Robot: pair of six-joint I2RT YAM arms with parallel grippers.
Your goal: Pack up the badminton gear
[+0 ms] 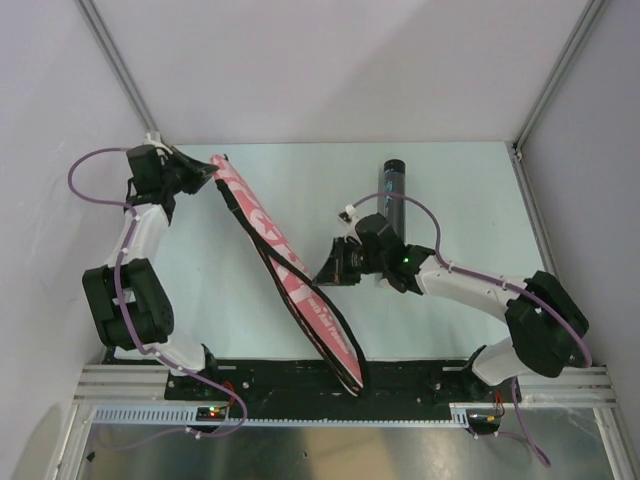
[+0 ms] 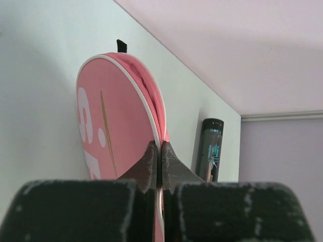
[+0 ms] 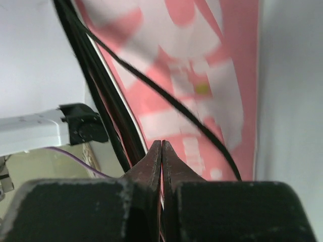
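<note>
Racket case: we see the pink racket case [image 1: 285,265] turned on edge, so from above it reads as a narrow band. It runs on a slant from the far left of the bench [image 1: 470,200] to the near middle, where its end lies just by the rail that carries the arms.
Case, close up: in the left wrist view its rounded end shows a white piped rim and white lettering [image 2: 84,121]. In the right wrist view the lettering is blurred.
Strap: a black strap [image 3: 98,85] runs along the case's edge on the left of the right wrist view. A thinner black cord [image 3: 166,96] crosses the pink face.
Left hand: our left hand [image 1: 207,173] is at the far left end of the case. Its fingers [image 2: 147,164] are closed on the white rim, which passes straight between them, so it grips the case.
Right hand: our right hand [image 1: 320,272] meets the case about halfway along, from the right side. Its fingers [image 3: 151,161] are pressed together at the case's edge, just beside the strap. We cannot tell whether any part of the case is pinched between them.
Tube: the black printed tube [image 1: 392,192] lies on the bench at the far right of the case, well apart from it, behind the right arm's wrist.
Left arm: part of its white link [image 3: 35,132] shows beyond the case in the right wrist view.
</note>
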